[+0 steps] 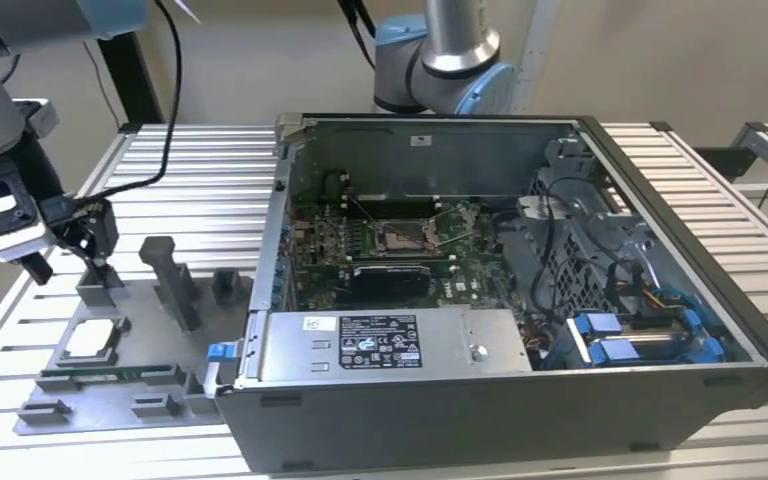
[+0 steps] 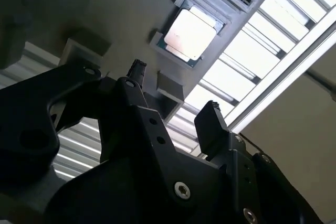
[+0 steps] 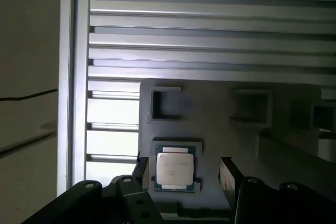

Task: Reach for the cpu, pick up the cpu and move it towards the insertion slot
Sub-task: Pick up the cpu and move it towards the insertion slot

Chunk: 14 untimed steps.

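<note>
"Where were your fingers just then?"

"My gripper hung over the grey tray, at its end farther from the camera in the exterior view. My fingers were spread apart and held nothing."

"And the chip?"

"The cpu lay flat in a square recess of the tray, silvery top up. In the first wrist view it showed between my two fingertips, below them, and I touched neither it nor the tray. In the second wrist view my gripper sat dark in front and the cpu lay beyond it, bright in its frame."

"Anything beside it?"

"A long green memory stick lay in the tray just beside the cpu, on the side nearer the camera in the exterior view."

"And the socket?"

"The insertion slot sat on the green board inside the open computer case, near the middle of the exterior view, well apart from the cpu. Tray and case both stood on the slatted metal table."
</note>
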{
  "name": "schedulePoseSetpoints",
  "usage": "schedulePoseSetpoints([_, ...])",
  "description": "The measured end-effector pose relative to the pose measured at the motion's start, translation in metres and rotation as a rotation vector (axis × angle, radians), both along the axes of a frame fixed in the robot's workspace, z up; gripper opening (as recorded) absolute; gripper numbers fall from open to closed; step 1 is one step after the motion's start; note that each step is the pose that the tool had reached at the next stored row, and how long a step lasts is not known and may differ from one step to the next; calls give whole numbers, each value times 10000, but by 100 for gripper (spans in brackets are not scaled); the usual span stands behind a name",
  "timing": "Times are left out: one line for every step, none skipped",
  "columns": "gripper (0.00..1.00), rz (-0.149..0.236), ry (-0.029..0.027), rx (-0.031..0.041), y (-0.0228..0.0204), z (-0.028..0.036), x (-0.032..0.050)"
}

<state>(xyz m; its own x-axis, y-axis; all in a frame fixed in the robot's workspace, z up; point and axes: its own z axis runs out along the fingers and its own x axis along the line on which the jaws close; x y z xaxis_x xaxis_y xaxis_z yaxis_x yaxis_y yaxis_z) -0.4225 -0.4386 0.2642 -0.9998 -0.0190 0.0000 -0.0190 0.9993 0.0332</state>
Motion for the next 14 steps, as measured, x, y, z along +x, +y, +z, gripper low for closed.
schedulePoseSetpoints([100,0,0,0,-15,-18,-1])
schedulePoseSetpoints([100,0,-1,0,-31,-38,-2])
schedulePoseSetpoints([100,0,0,0,-45,-54,-3])
schedulePoseSetpoints([100,0,-1,1,-59,-71,-4])
schedulePoseSetpoints([100,0,-1,0,-72,-87,-6])
schedulePoseSetpoints([100,0,-1,0,-83,-105,-6])
schedulePoseSetpoints([100,0,-3,1,-90,-124,-7])
schedulePoseSetpoints([100,0,-2,1,-96,-141,-8])
schedulePoseSetpoints([100,0,-1,0,-102,-159,-9])
schedulePoseSetpoints([100,0,0,0,-109,-178,-11])
schedulePoseSetpoints([100,0,1,-1,-116,-195,-13])
schedulePoseSetpoints([100,0,0,-1,-122,-214,-14])
schedulePoseSetpoints([100,0,-2,1,-127,-233,-15])
schedulePoseSetpoints([100,0,-3,1,-131,-252,-16])
